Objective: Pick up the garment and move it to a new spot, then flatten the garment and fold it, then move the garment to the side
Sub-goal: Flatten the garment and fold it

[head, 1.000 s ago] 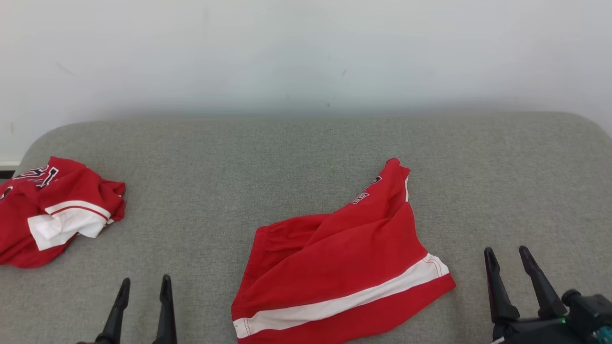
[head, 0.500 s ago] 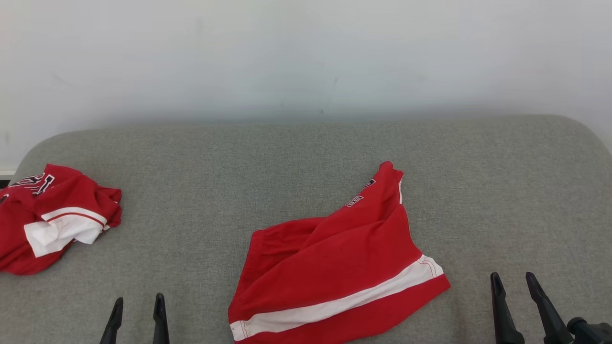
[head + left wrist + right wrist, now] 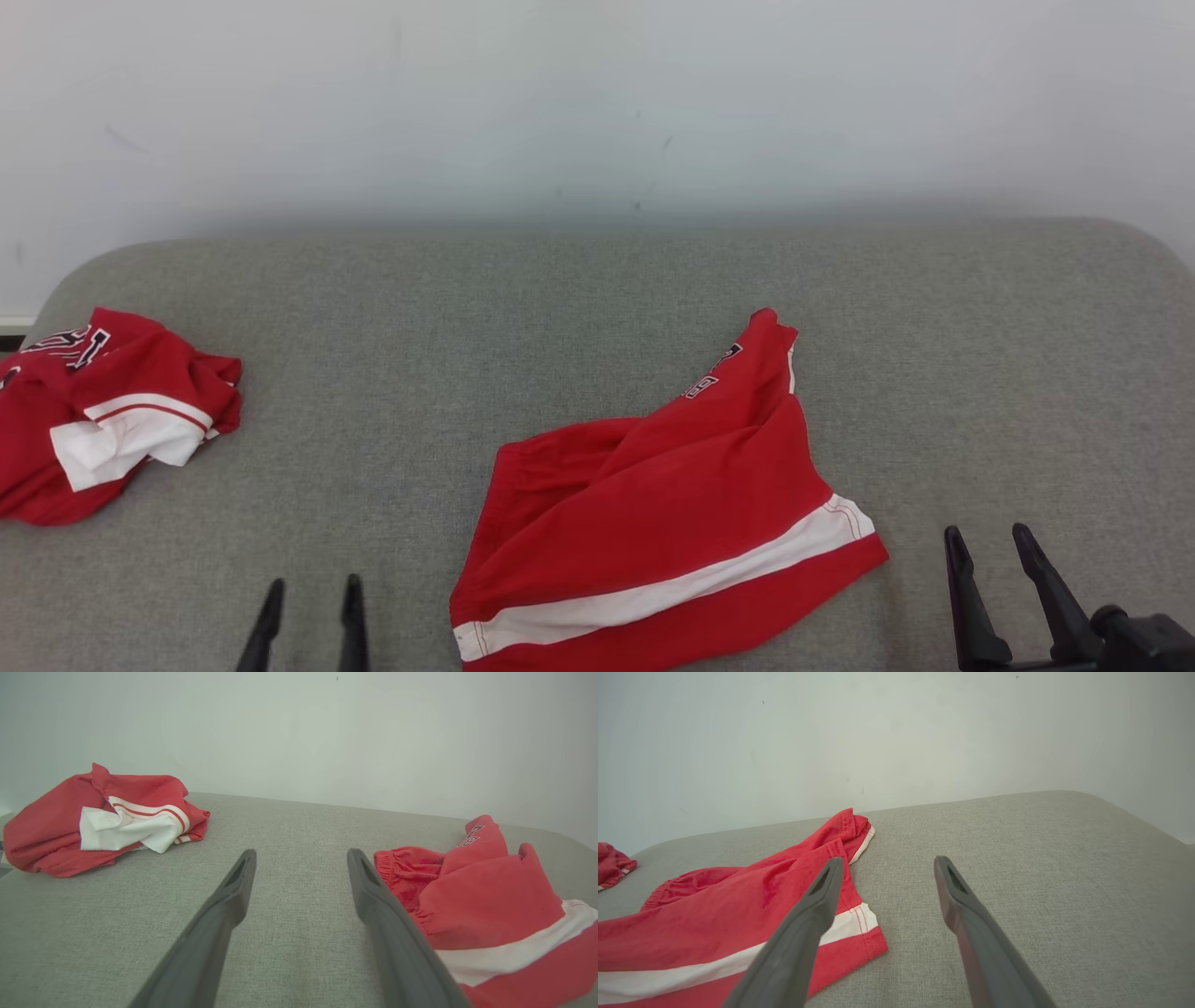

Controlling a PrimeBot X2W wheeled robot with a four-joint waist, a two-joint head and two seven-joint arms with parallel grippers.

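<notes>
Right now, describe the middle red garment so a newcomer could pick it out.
On the grey cushion, look mid-front. The red shorts lie spread out there with one long white stripe; the other red garment sits crumpled at the left end.

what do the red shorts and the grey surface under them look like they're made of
Red shorts: soft woven cloth, probably cotton or a blend, matte; it creases loosely and shows a gathered waistband and stitched white stripe. Grey surface: upholstery fabric, likely over padding; a fine flecked weave and rounded corners, no shine.
</notes>
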